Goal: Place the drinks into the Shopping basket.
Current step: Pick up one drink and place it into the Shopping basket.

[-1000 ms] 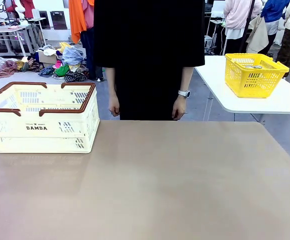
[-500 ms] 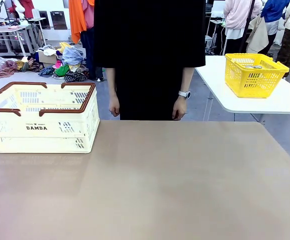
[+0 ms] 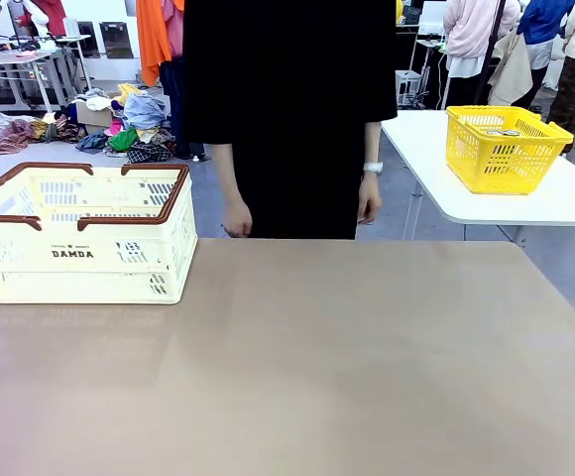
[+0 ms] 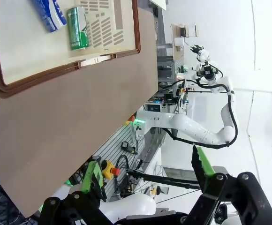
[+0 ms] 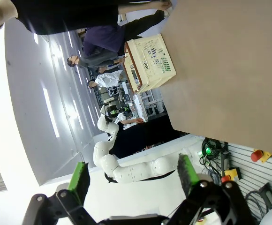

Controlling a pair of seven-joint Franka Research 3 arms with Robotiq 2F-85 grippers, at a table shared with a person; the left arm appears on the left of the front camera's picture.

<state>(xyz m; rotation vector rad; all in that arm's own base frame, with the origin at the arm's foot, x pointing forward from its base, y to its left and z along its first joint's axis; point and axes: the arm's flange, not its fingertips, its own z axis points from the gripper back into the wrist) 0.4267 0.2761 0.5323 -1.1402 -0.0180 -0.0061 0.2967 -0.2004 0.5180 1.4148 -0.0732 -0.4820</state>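
Left gripper (image 4: 145,166) and right gripper (image 5: 131,168) gape wide, empty, so bumping the nine-o'clock basket (image 3: 119,270) might roll the green can (image 4: 77,28) and blue can (image 4: 49,13) lying inside.

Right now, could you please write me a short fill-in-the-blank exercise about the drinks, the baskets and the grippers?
1. The green can and the blue can lie ____ the Shopping basket.
2. The large print on that basket's side reads ____.
3. The left gripper and the right gripper both have their jaws ____.
4. The smaller basket on the side table is coloured ____.

Missing words: inside; DAMDA; open; yellow.
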